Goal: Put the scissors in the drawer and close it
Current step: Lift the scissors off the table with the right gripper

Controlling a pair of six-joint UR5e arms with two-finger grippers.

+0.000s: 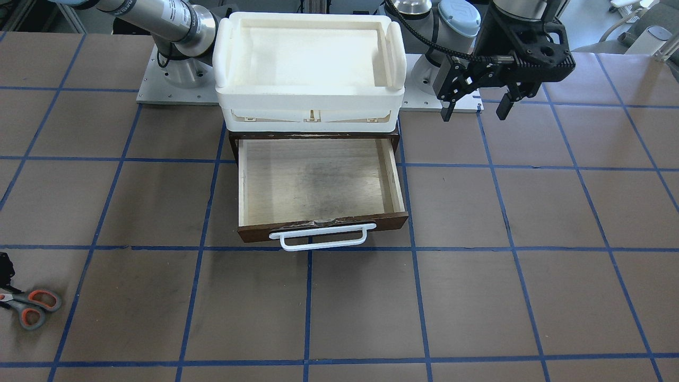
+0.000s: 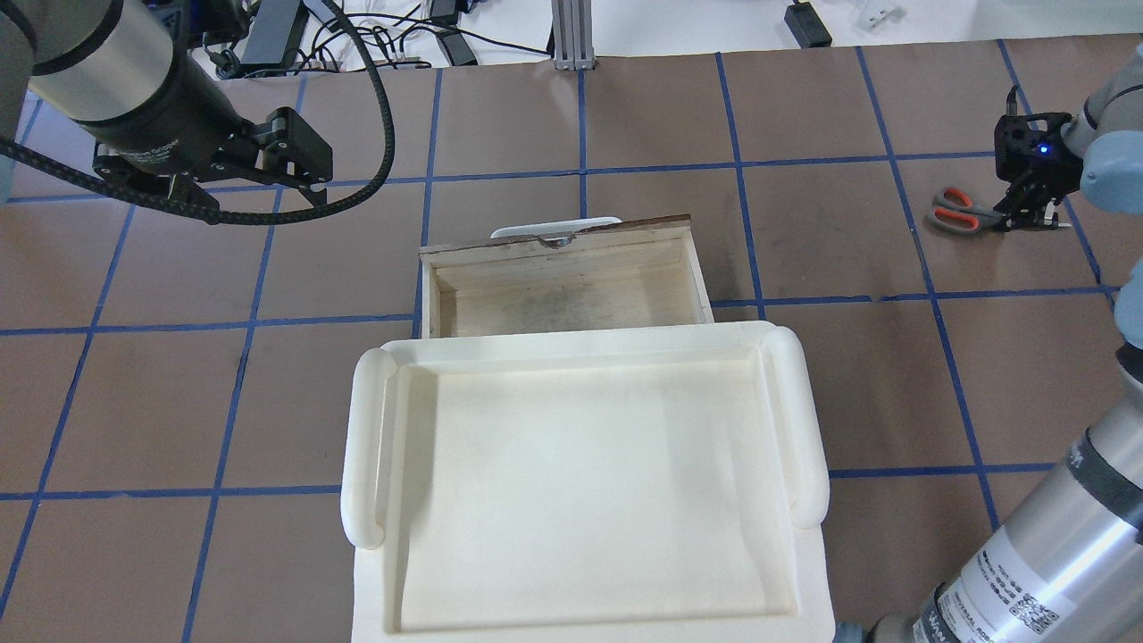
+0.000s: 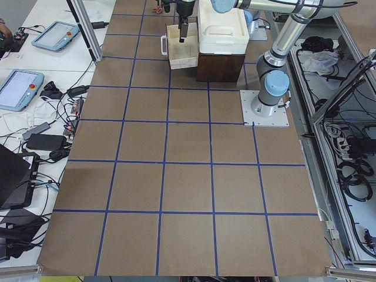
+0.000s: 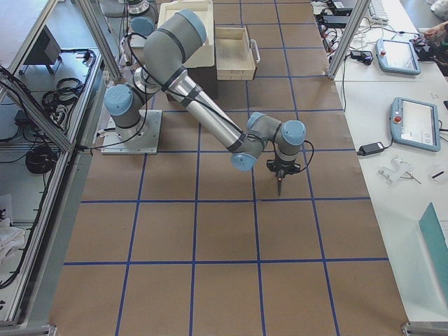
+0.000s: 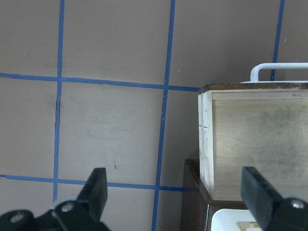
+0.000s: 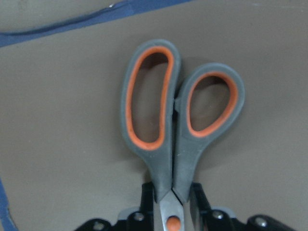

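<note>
Right gripper (image 6: 171, 214) clamps scissors (image 6: 166, 159) near pivot, on table (image 2: 804, 107) at 2 o'clock of drawer (image 2: 571, 299), overhead view. Drawer pulled open. Left gripper (image 5: 175, 190) spread wide, 10 o'clock.

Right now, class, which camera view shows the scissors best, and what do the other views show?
The right wrist view: the scissors fill it. Overhead shows them small, blades under the right end effector; the front-facing view crops them at its edge; the right and left side views barely; the remaining one not at all.
</note>
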